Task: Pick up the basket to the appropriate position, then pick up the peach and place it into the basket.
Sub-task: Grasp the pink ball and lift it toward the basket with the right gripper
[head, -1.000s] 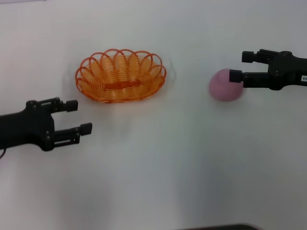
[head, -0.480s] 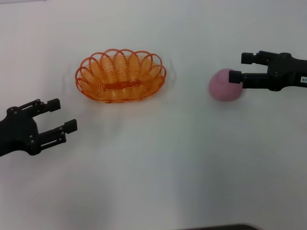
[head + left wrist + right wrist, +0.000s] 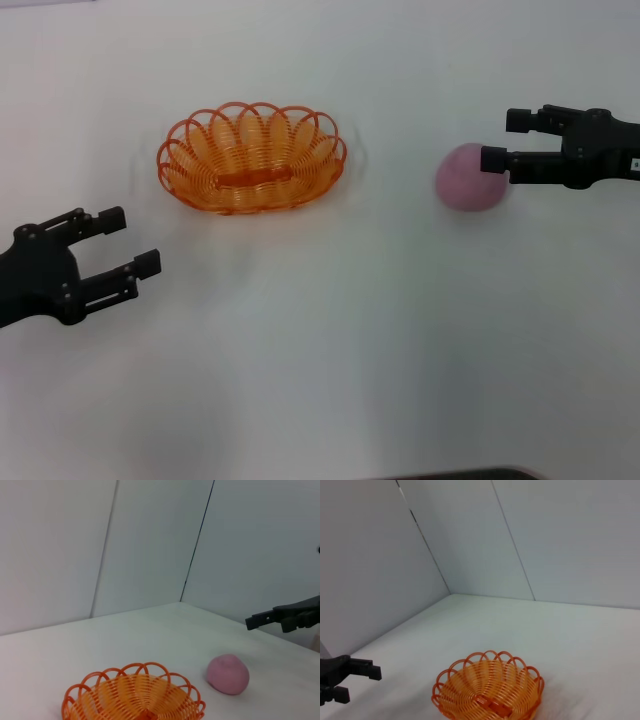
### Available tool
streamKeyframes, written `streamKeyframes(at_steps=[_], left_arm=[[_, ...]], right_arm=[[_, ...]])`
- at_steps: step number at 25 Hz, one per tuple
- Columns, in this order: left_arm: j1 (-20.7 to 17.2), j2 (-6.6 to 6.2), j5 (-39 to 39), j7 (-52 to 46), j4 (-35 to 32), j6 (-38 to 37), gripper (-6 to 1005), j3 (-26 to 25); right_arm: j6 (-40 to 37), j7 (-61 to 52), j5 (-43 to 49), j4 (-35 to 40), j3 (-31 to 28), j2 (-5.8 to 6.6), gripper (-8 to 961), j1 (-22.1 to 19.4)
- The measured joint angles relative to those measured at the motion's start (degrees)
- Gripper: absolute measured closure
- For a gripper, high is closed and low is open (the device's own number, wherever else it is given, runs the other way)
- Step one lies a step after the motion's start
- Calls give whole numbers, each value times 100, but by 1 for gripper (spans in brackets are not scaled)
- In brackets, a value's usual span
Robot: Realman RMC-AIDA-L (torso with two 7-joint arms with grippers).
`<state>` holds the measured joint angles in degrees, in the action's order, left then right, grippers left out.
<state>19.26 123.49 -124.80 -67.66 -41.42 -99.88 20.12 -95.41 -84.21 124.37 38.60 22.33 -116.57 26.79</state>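
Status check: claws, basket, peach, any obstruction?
Left claw open, clear of basket. Right claw open well above peach, which sits on table. Nothing between them.

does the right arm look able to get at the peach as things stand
Probably yes. The right gripper is open, with its fingers well above the peach on the white table. Nothing lies between them; the basket sits well away.

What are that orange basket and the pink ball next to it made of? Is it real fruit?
The oval orange looped basket looks like glossy translucent plastic or coated wire: thin, evenly bent loops, with the table showing through. The round pink peach looks matte and uniformly coloured, with a soft smooth surface, so it is probably a foam or plastic replica, though the pictures cannot settle that.
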Motion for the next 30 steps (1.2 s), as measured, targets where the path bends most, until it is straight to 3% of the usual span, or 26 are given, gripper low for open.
streamKeyframes(at_steps=[4,10,14,19,30], left_arm=[[19,5,-7,-12,3,11,254,8],[41,8,-47,-27,3,52,254,12],[53,9,-39,-85,3,52,254,14],[92,9,-64,-112,3,52,254,42],[146,2,-78,-176,3,58,255,102]], right_arm=[[-66,-181,26,62,89,122,7,70],[-251,-798,45,345,574,498,8,258],[-468,-1311,86,833,883,663,8,378],[-848,-1946,743,1653,1078,683,8,666],[-1446,-2662,2676,2515,1348,548,7,1332]])
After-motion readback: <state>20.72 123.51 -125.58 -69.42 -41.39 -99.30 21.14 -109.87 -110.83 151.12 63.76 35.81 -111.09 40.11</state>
